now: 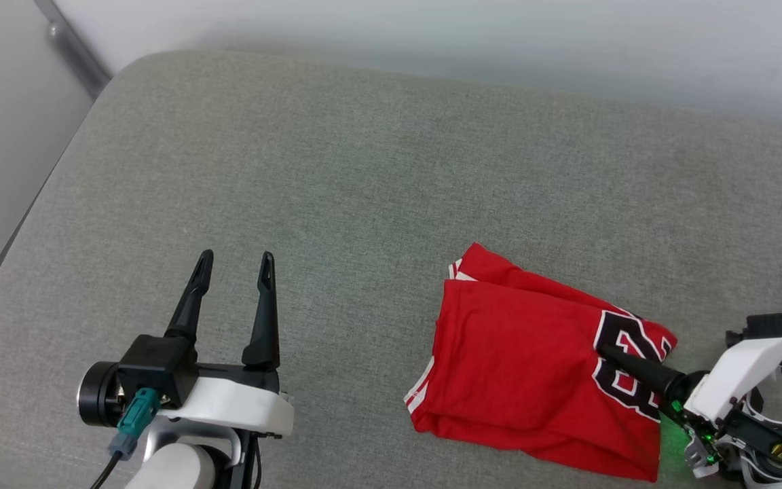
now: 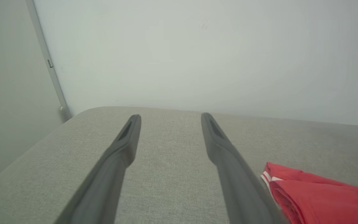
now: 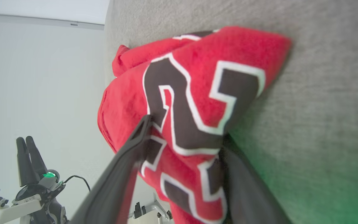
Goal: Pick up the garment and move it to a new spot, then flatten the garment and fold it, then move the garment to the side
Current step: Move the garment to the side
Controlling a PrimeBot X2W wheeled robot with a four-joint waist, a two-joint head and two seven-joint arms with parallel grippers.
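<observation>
Item: the garment (image 1: 520, 353), a red jersey shirt, folded into a rough rectangle and lying on a grey fabric cushion (image 1: 364, 170), toward its near right part in the head view; white-and-red striped trim (image 1: 419, 387) shows at the folded left edge and at the far corner; black white-outlined numerals (image 1: 628, 367) face up at the right end. Right gripper (image 1: 608, 353): reaches in from the lower right, low over the cushion, at the numeral end of the garment; in the right wrist view (image 3: 186, 127) its two dark fingers stand wide apart with the printed cloth (image 3: 197, 62) between them, one finger (image 3: 135, 146) lying across the top of the fabric, the other at the cloth's edge against the cushion; cloth not visibly pinched. Left gripper (image 1: 237, 255): at the lower left, well apart from the garment, fingers spread wide and holding nothing; its wrist view (image 2: 171, 115) looks along the cushion to a pale wall (image 2: 197, 46), with the garment's folded edge (image 2: 322, 199) at the lower right
</observation>
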